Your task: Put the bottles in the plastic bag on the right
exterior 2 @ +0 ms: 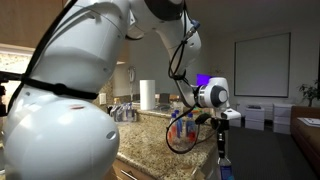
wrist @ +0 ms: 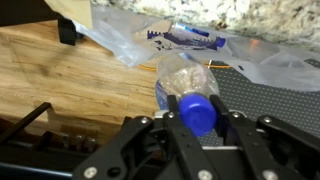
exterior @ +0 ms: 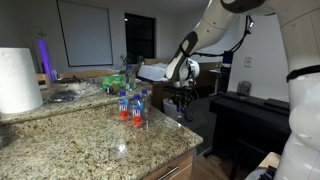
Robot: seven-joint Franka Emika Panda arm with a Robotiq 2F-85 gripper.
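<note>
Partway, I judge: the claw (wrist: 198,112) grips a bottle (wrist: 180,82), the plastic bag (wrist: 120,42) at its 12 o'clock, while other bottles (exterior: 133,106) wait on the counter (exterior: 90,140).

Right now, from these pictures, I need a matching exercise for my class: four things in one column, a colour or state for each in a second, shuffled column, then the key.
Things:
1. paper towel
2. bottle
3. bag
4. counter

Descriptions:
A. speckled granite
B. clear, with blue print
C. white, standing upright
D. blue-capped, held in the gripper

Pairs: 1-C, 2-D, 3-B, 4-A.
</note>
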